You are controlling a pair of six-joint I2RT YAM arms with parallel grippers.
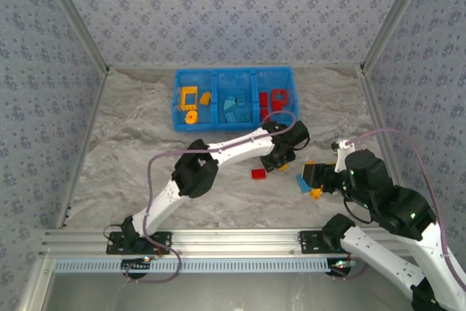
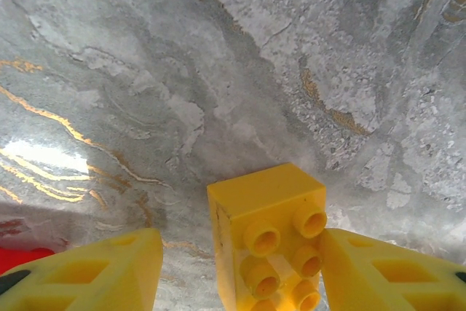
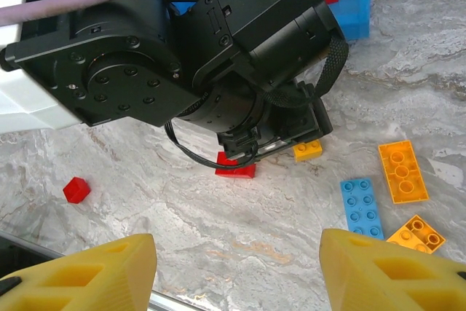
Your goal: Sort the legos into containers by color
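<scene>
Marble tabletop (image 2: 218, 71): yellow brick (image 2: 266, 209) sits inside left end effector (image 2: 239, 253), jaws parted, nothing clamped.

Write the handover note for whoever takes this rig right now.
Left gripper: open, astride a yellow brick on the table, not clamped.
Right gripper: open, empty, above the table.
Done: bin holds yellow pieces left, blue middle, red right.
Left: that yellow brick, two red bricks, a blue plate, two orange pieces.
</scene>
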